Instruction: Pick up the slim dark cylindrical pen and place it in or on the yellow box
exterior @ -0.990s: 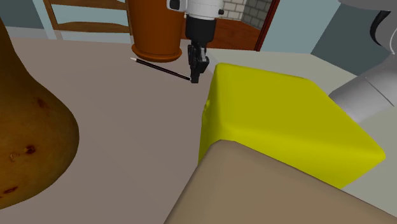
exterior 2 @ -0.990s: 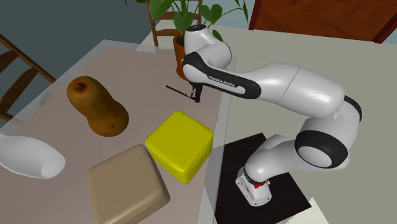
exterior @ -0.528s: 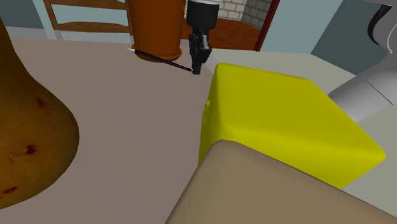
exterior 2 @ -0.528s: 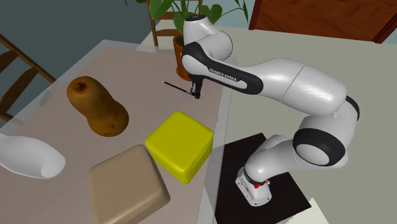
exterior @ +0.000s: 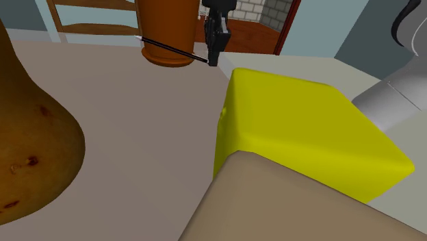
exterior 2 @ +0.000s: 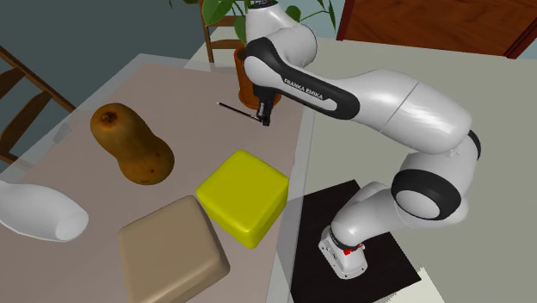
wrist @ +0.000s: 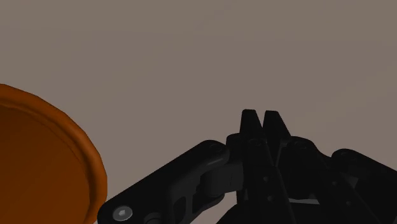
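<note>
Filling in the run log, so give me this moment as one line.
hand: shut on pen | pen: held by one end, off the table, near orange pot | yellow box: nothing on it yet

Table (exterior 2: 172,86): grey-brown top with a pale edge.

- A brown, speckled squash (exterior 2: 129,142) lies on its side on the table. In the second exterior view it is at eleven o'clock from a tan rounded block (exterior 2: 172,254), near it but apart.
- A white rounded object (exterior 2: 39,211) rests at about ten o'clock from that block.
- A terracotta pot (exterior: 164,24) stands at the table's far end, at two o'clock from the squash and well apart. It carries a green leafy plant (exterior 2: 219,9).
- A wooden frame (exterior 2: 21,103) is at ten o'clock from the squash.
- A reddish-brown door (exterior 2: 430,21) is at the view's one o'clock.
</note>
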